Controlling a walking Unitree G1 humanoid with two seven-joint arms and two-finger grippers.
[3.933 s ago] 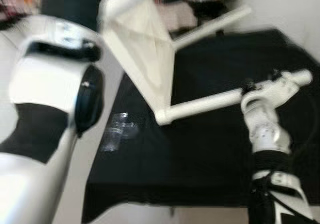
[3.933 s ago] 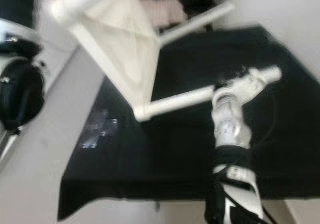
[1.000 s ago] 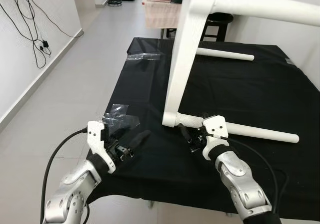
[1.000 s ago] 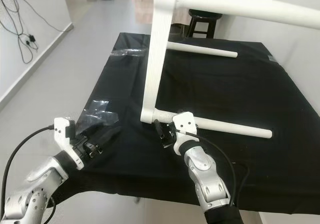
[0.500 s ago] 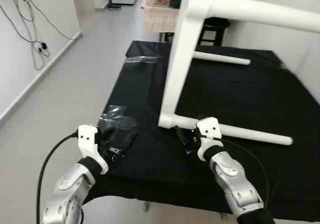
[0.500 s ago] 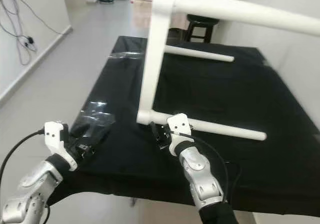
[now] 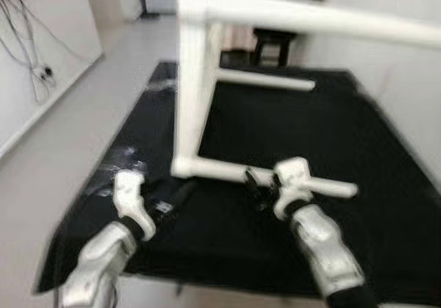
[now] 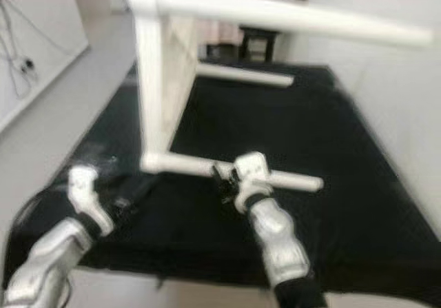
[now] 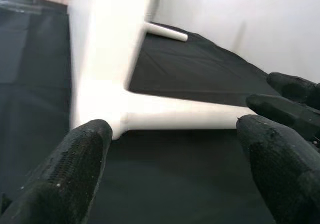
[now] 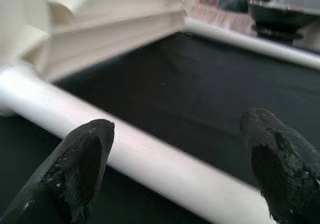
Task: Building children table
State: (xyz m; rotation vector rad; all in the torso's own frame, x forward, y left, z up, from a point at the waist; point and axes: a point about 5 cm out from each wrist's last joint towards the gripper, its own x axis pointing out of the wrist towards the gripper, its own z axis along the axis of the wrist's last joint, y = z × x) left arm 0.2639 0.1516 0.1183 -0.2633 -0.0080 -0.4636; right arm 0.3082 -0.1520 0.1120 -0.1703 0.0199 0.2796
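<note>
— Table (image 7: pixel 196 80): white, lying on its side on the black-covered desk (image 7: pixel 358 136), top slab upright, round legs sticking out level. Lowest leg (image 7: pixel 227 169) flat on the cloth, another one (image 7: pixel 265 79) farther back.

— And the grippers?

— Left gripper (image 9: pixel 175 149) spread wide, holding nothing, low near the desk's front edge, aimed at the corner where slab meets lowest leg. Right gripper (image 10: pixel 175 154) also wide open and empty, fingers (image 10: pixel 82 164) straddling that leg without touching. Head views blurred. Crinkled clear plastic (image 7: pixel 120 158) on the cloth, left of the table.
</note>
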